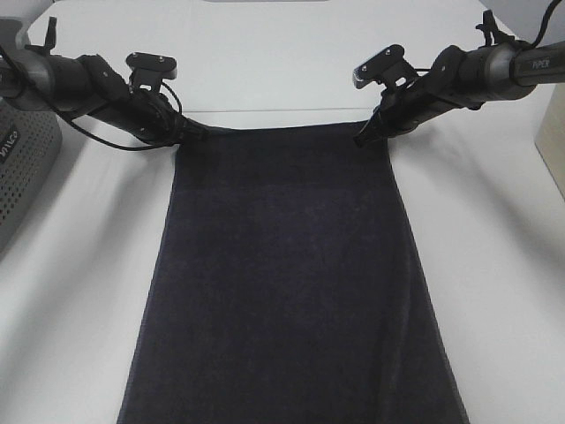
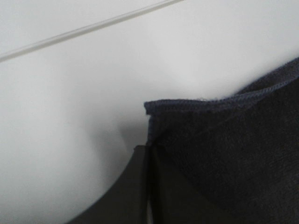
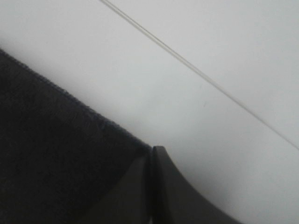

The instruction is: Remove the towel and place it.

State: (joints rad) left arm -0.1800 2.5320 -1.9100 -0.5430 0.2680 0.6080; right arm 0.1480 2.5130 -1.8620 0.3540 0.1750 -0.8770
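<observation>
Towel (image 1: 291, 283) lies nearest, a dark cloth spread flat down the middle of the white table (image 1: 494, 291), its far corners pinched by both arms; left gripper (image 1: 190, 131) is clenched on the left corner, right gripper (image 1: 364, 137) on the right; only the wrist views show the closed jaws and the hemmed edge (image 2: 219, 103) lifting slightly; only the high view shows the grey basket (image 1: 22, 168) at the left edge, apart from the cloth.

It looked like a robotics lab bench: a plain white table (image 1: 265, 62) carried two black arms, with a grey perforated basket (image 1: 22, 168) at the left edge.
</observation>
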